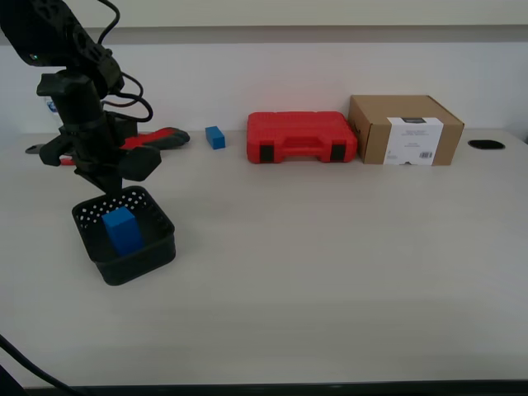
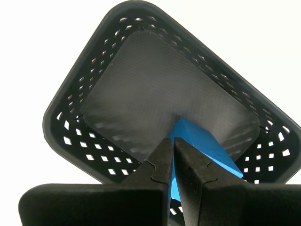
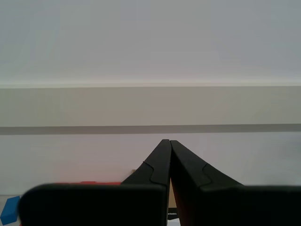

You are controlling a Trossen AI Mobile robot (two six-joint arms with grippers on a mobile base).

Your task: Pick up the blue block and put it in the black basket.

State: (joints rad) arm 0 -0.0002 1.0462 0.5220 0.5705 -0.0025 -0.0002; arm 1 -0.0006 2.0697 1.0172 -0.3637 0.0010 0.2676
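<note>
Not much to read here, honestly. The only thing with print is the cardboard box (image 1: 404, 129) at about 1 o'clock on the table (image 1: 330, 280) in the exterior view. It has a white label (image 1: 415, 140) on its front face with a dark strip along the top, a few lines of tiny print and what looks like a barcode low down, but it's all too small to make out. Nothing legible in either wrist view.
</note>
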